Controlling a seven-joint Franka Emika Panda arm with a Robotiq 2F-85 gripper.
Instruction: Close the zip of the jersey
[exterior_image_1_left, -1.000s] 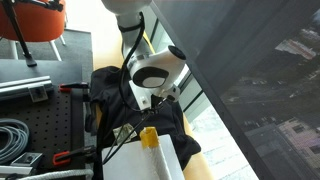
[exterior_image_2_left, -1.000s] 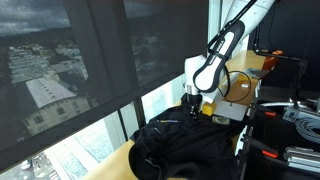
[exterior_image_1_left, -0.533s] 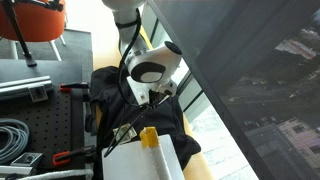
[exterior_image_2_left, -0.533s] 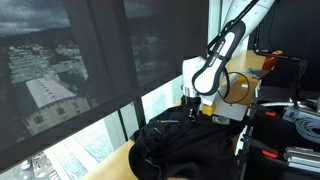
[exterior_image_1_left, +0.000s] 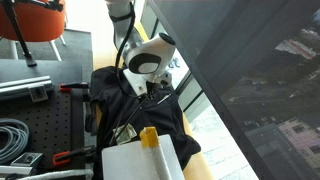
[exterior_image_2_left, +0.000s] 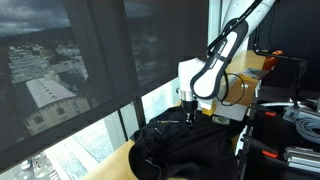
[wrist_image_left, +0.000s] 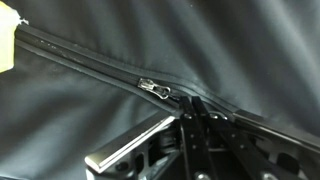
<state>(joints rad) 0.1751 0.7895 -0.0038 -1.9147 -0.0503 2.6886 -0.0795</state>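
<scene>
A black jersey (exterior_image_1_left: 108, 92) lies bunched on the wooden ledge by the window; it shows in both exterior views (exterior_image_2_left: 190, 148). In the wrist view its zip (wrist_image_left: 70, 58) runs diagonally from upper left toward the middle, with the metal slider (wrist_image_left: 150, 86) just ahead of my fingertips. My gripper (wrist_image_left: 197, 104) has its two fingers pressed together at the slider's pull tab. In both exterior views my gripper (exterior_image_1_left: 150, 93) (exterior_image_2_left: 187, 119) points down onto the jersey's top.
A white box (exterior_image_1_left: 140, 162) with a yellow piece (exterior_image_1_left: 149, 137) stands in front of the jersey. A perforated board (exterior_image_1_left: 45, 120) with grey cables (exterior_image_1_left: 12, 135) and red clamps (exterior_image_1_left: 72, 88) lies beside it. The window glass (exterior_image_2_left: 90, 60) is close behind.
My gripper has slid along the jersey toward the far end of the ledge, staying shut and low on the fabric. The jersey itself has barely shifted.
</scene>
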